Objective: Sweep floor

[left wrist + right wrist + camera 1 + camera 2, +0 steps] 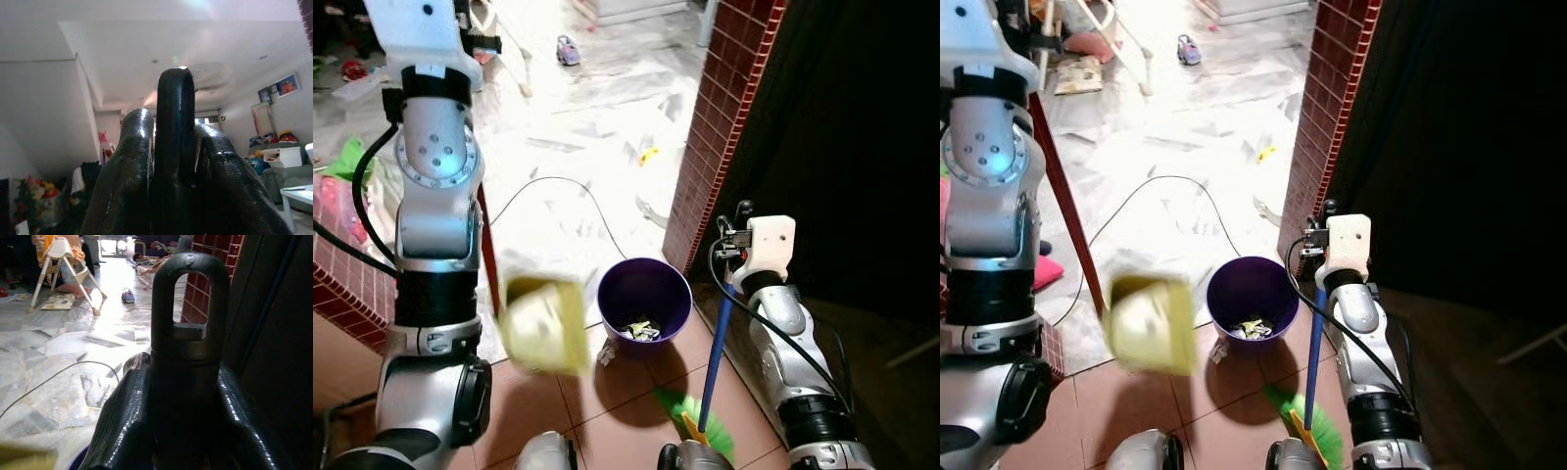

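Yellow plastic dustpan, blurred, hangs at near left on a red handle beside the left arm. Left gripper is clamped shut around a dark handle end. Centre: purple bin with scraps inside stands on the tiled floor, a thin cable lying beyond it. Right: broom, blue shaft, green bristles resting on the floor near the bin. Right gripper is closed on its black hanging-loop end. Judgement: both tools are light and rigid; top-end holds give weak leverage, and smooth shafts may twist.
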